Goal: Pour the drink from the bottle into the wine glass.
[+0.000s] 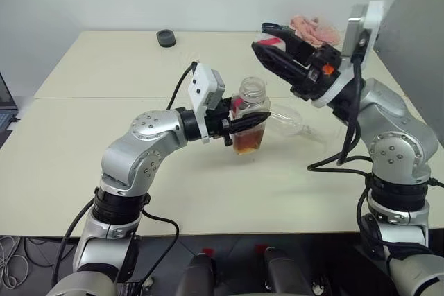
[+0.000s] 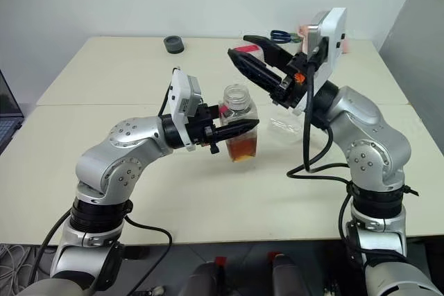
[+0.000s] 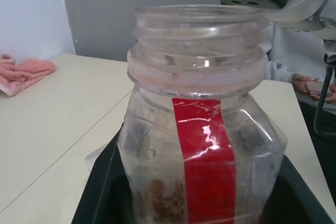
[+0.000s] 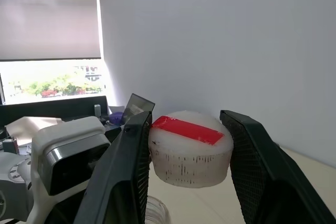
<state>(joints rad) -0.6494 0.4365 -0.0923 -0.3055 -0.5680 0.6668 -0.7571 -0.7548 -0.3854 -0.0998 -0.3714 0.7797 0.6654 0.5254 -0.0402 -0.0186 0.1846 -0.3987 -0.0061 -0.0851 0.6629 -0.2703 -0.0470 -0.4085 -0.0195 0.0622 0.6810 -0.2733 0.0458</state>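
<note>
Bottle (image 2: 240, 124), uncapped, stands mid-surface clenched in the left fingers (image 2: 239, 127); right fingers (image 4: 186, 153) grasp its cap (image 4: 190, 148). Wine glass (image 1: 286, 121) lies toppled at 3 o'clock: pouring now would spill.

A: Where is the bottle (image 2: 238, 121)?
B: Upright above the table, clear plastic with a vertical red label strip, wide threaded neck open. Its white cap (image 4: 191, 148), marked with red tape, is up off it.
A: And the drink (image 2: 242, 148)?
B: Amber-brown, filling only the bottom part.
A: The wine glass (image 1: 286, 121)?
B: Clear, lying on its side on the table just to the right of the bottle.
</note>
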